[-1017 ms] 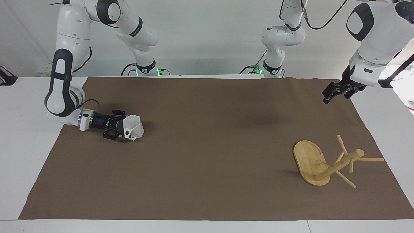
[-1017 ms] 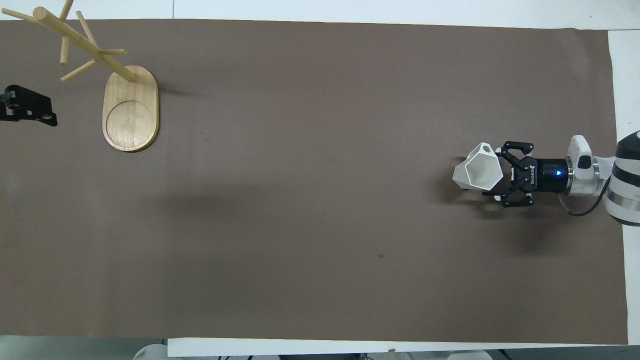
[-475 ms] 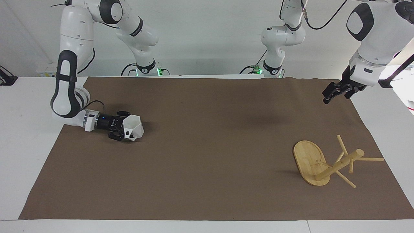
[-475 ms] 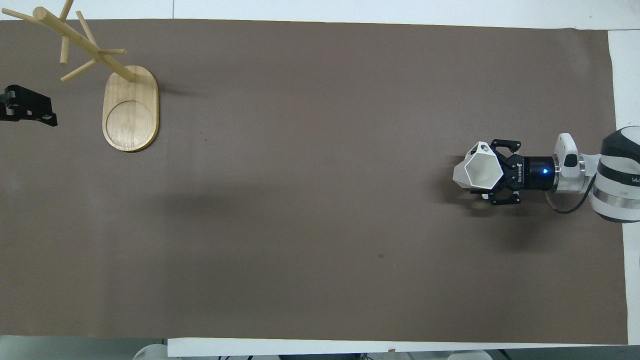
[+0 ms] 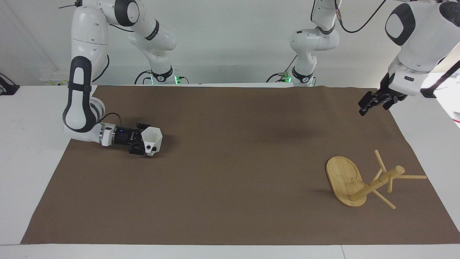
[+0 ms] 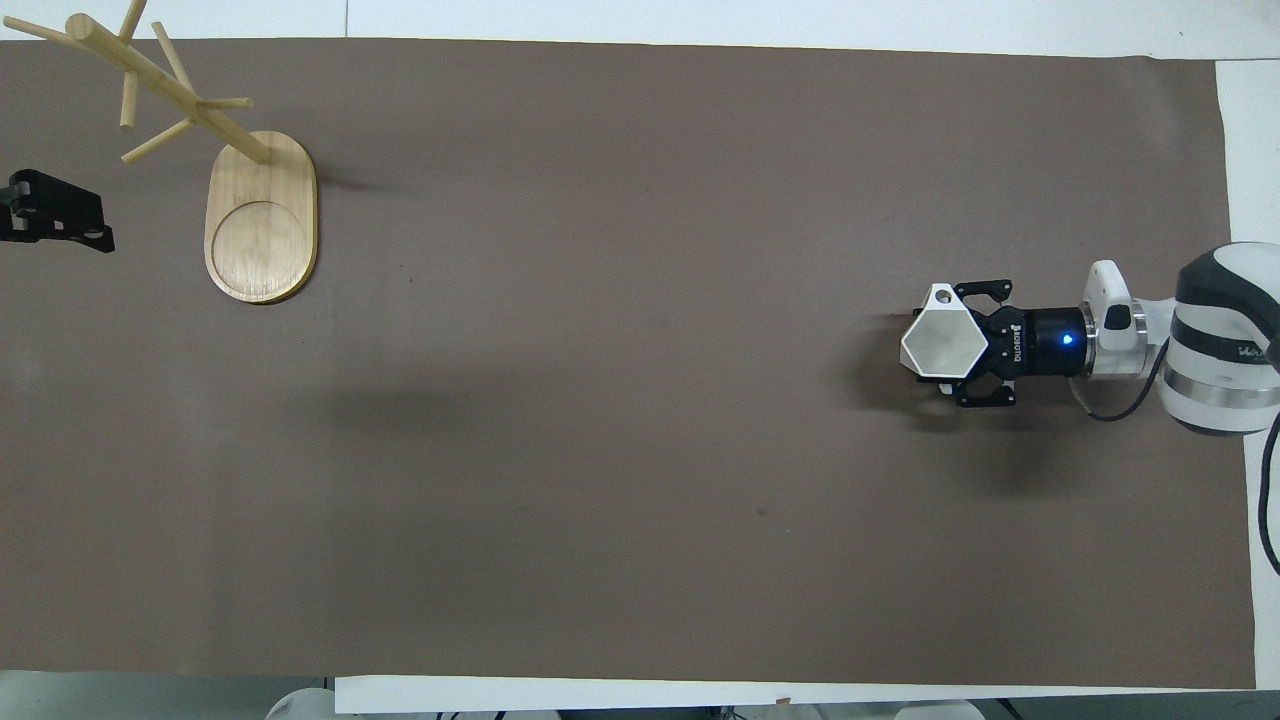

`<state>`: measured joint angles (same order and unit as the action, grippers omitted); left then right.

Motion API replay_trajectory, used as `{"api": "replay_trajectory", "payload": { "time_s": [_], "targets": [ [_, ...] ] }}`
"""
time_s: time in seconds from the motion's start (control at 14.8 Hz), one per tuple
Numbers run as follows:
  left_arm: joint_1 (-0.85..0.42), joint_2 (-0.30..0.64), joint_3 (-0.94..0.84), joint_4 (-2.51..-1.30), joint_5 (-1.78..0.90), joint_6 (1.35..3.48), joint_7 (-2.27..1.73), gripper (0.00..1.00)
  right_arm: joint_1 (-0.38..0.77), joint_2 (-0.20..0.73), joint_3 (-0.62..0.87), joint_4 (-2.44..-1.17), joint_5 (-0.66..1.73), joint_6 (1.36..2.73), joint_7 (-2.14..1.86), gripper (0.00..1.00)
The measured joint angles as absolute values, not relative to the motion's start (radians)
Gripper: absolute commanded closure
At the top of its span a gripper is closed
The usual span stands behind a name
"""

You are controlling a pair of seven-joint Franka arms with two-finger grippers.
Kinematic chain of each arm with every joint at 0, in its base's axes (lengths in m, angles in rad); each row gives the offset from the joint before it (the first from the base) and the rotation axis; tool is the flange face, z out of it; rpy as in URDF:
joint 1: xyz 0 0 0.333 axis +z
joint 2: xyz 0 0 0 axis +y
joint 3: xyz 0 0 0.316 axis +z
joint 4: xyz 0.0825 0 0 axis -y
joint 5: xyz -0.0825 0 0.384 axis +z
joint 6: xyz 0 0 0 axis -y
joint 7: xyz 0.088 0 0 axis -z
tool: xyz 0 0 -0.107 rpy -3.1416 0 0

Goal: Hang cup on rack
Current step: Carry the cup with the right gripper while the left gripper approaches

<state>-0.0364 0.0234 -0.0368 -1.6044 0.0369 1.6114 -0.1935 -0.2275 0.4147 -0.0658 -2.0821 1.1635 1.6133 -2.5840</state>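
The white faceted cup (image 5: 152, 139) is at the right arm's end of the brown mat, mouth up, with its blocky handle toward the side farther from the robots. My right gripper (image 5: 143, 141) reaches in level and low and is closing on the cup's side; in the overhead view the gripper (image 6: 965, 345) sits against the cup (image 6: 938, 343). The bamboo rack (image 5: 342, 175) stands on its oval base at the left arm's end, its pegs bare; it also shows in the overhead view (image 6: 262, 225). My left gripper (image 5: 373, 102) (image 6: 55, 215) waits in the air over the mat's edge, beside the rack.
A brown mat (image 5: 230, 172) covers most of the white table (image 5: 25, 118). Nothing else lies between the cup and the rack.
My right gripper moved in and began closing on the cup, turned it from tilted to mouth-up and shifted it slightly toward the table's middle. The left arm and the rack have not moved.
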Motion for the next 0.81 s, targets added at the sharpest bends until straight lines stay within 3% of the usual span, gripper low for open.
{"api": "replay_trajectory", "payload": {
  "time_s": [0.27,0.61,0.81],
  "targets": [
    [-0.036,0.023,-0.037,-1.604,0.037,1.611,-0.194,0.00,-0.049,0.323,0.017,-2.041,1.293,1.722,-2.321,0.68],
    [-0.043,0.023,-0.045,-1.604,0.037,1.612,-0.193,0.00,0.407,0.168,0.032,-2.010,1.548,2.226,-1.963,0.68],
    [-0.102,0.023,-0.055,-1.605,0.036,1.614,-0.225,0.00,0.575,0.141,0.034,-1.970,1.659,2.425,-1.886,0.68]
  ]
}}
